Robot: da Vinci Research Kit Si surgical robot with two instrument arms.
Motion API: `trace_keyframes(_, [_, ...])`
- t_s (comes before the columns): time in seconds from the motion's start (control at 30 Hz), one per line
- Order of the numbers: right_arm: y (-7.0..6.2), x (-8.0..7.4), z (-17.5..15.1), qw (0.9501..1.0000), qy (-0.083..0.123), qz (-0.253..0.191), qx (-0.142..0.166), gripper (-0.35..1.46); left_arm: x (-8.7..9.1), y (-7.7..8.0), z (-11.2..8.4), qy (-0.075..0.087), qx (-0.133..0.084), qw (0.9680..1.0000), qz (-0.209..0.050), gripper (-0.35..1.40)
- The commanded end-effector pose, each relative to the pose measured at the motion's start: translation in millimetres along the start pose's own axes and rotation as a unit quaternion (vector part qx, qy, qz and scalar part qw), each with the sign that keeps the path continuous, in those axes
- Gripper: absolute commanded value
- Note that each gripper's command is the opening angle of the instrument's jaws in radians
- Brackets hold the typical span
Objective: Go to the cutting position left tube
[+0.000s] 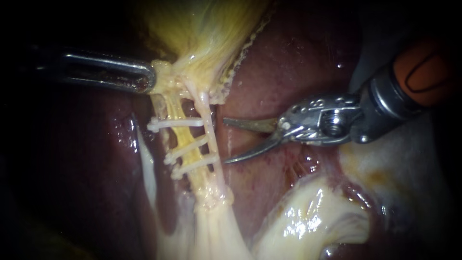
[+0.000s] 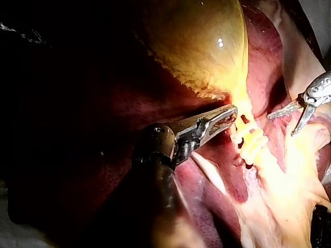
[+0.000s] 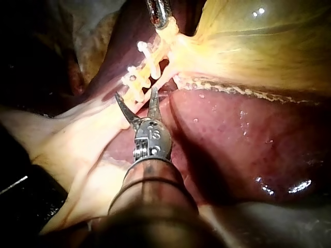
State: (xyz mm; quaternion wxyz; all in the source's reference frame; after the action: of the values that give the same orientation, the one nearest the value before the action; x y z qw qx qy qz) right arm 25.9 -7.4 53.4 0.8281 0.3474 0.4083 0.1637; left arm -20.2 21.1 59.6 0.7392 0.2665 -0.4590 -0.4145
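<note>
The right instrument (image 1: 225, 140) gaped wide, holding nothing, at 3 o'clock of the clips (image 1: 175, 123). The left tube (image 1: 185, 136) lay beyond the right tube (image 1: 208, 120), untouched. At 10 o'clock, the left instrument (image 1: 149, 79) clamped the gallbladder (image 1: 207, 29) neck.

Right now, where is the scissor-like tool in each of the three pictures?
Endoscope view: right instrument enters from the right, blades open beside the clips.
Left wrist view: right instrument ahead of the left instrument, beyond the clips.
Right wrist view: right instrument, blades open, near the clips.
Shared landmark: the white clips.
</note>
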Motion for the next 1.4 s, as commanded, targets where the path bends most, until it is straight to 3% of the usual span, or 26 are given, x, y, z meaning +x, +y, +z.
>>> trace_keyframes(0.03, [0.1,0.0,0.3,1.0000,-0.001,0.002,0.001,1.34,0.0,0.0,0.0,0.000,0.000,1.0000,0.000,-0.35])
trace_keyframes(0.47, [0.8,-0.7,2.9,0.9998,-0.009,0.009,0.018,1.31,0.0,-0.2,0.0,0.000,0.000,1.0000,0.000,-0.35])
trace_keyframes(0.83, [2.5,-1.8,4.5,0.9991,-0.018,0.012,0.036,1.24,0.0,-0.2,0.1,0.000,-0.001,1.0000,0.000,-0.35])
trace_keyframes(1.17, [4.1,-0.6,6.2,0.9987,0.005,0.021,0.047,1.24,0.0,-0.3,0.1,0.000,-0.001,1.0000,0.000,-0.35])
trace_keyframes(1.4, [4.6,0.3,7.2,0.9955,0.032,0.043,0.079,1.24,0.0,-0.3,0.2,0.000,-0.001,1.0000,0.000,-0.35])
